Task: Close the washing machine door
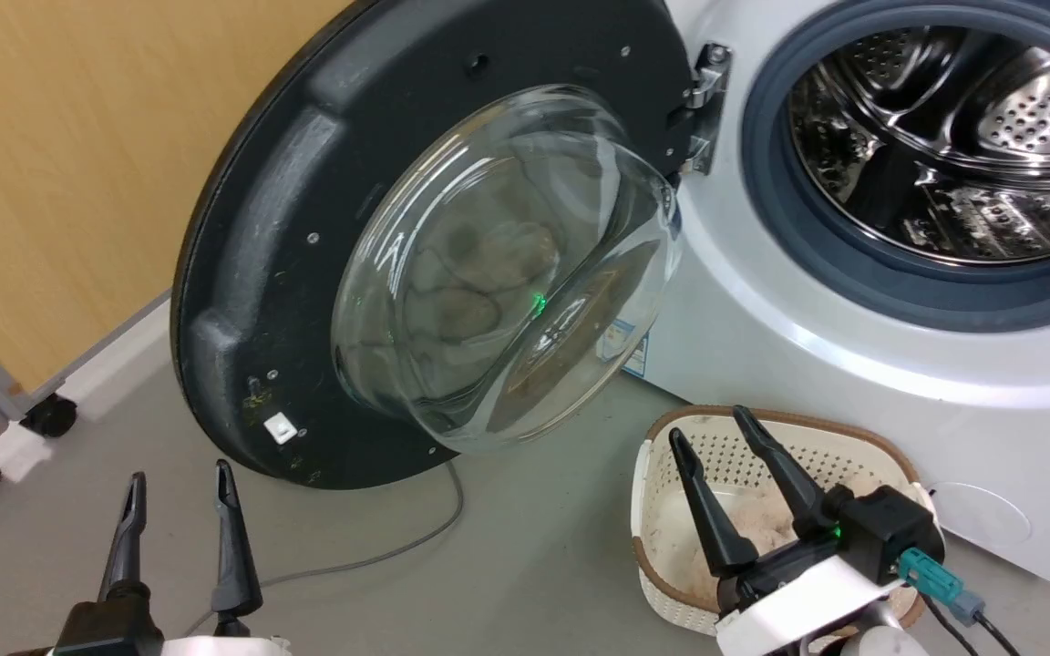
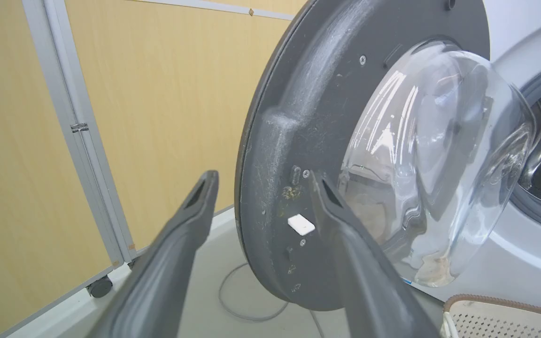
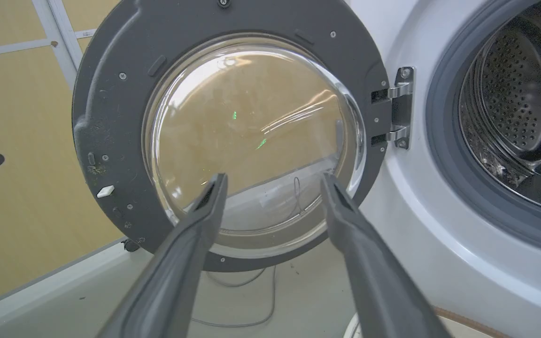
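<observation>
Washing machine door (image 1: pixel 279 273) hangs swung wide open on its metal hinge (image 1: pixel 705 100), at nine o'clock from the steel drum (image 1: pixel 990 137) of the washing machine (image 1: pixel 853 364), with its glass bowl (image 1: pixel 507 273) bulging out into the room. At seven o'clock in the head view the left gripper (image 1: pixel 179 472) has its two fingers spread wide with nothing between them, short of the door's lower rim. At five o'clock the right gripper (image 1: pixel 709 424) is just as wide apart and empty, showing over a cream laundry basket (image 1: pixel 817 421) by the machine's front. A grey cable (image 1: pixel 397 551) trails across the floor (image 1: pixel 534 565) under the door.
</observation>
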Tool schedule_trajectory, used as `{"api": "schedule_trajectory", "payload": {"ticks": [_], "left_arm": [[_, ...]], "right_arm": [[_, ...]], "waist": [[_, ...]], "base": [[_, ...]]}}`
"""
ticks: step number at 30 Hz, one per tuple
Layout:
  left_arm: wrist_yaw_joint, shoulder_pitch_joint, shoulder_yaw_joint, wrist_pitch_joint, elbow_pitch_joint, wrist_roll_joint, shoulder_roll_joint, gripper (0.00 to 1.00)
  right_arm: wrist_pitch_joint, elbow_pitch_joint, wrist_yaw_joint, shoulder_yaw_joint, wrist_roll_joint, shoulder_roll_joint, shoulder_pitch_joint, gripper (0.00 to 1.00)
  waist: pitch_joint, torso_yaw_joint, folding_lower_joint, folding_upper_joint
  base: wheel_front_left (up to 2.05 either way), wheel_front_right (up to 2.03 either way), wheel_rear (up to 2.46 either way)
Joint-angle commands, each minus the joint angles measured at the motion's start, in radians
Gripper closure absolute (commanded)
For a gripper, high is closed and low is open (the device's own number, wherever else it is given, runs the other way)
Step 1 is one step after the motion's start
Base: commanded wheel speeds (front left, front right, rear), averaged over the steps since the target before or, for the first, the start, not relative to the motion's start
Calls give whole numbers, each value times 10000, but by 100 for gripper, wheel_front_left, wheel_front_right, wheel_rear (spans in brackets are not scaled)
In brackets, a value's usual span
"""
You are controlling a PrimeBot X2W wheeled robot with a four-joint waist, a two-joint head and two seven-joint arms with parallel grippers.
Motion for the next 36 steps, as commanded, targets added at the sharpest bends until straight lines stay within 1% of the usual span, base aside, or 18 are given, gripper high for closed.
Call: {"api": "schedule_trajectory", "payload": {"ticks": [1,8,9,10,14,17,21,25,27,30,33,36], "left_arm": [[59,120,40,-95,-72,-52,-1,0],[37,164,89,-95,-95,-33,-1,0],[15,158,91,-95,-87,-55,-1,77],[-8,131,102,-95,-124,-57,-1,100],[-72,-14,275,-95,-391,-169,-1,100],[-257,-233,582,-95,-603,-256,92,100],[-733,-948,1232,-95,-569,-530,631,100],[-1272,-1947,1900,-95,-112,-1004,1345,100],[-1454,-2490,2181,-82,335,-1410,1648,100],[-1649,-3553,2709,221,1323,-2421,2068,100],[-1799,-4537,3041,739,2408,-3211,2611,100],[-1866,-5457,3348,1482,3607,-4135,2891,100]], "right_arm": [[-90,57,6,70,64,-64,-160,0],[-90,53,6,69,81,-44,-177,0],[-90,51,6,76,79,-37,-180,0],[-90,50,6,82,78,-31,-181,0],[-90,29,6,66,64,-11,-167,0],[-90,-11,6,0,31,-14,-147,0],[-90,-98,6,-154,-36,-55,-40,0],[-90,-199,6,-294,-147,-117,73,0],[-90,-259,6,-409,-200,-133,120,0],[-90,-358,6,-557,-284,-142,190,0],[-90,-477,6,-691,-370,-119,281,0],[-90,-592,6,-802,-446,-91,391,0]], "waist": [[26,48,0,0],[46,54,0,0],[51,56,0,0],[53,58,0,0],[69,70,0,0],[138,66,0,0],[276,50,0,0],[444,39,0,0],[523,37,0,0],[627,31,0,0],[699,20,0,0],[769,13,0,0]], "base": [[0,0,0],[0,0,0],[0,0,0],[0,0,0],[0,0,0],[0,0,0],[0,0,0],[0,0,0],[0,0,0],[0,0,0],[0,0,0],[0,0,0]]}}
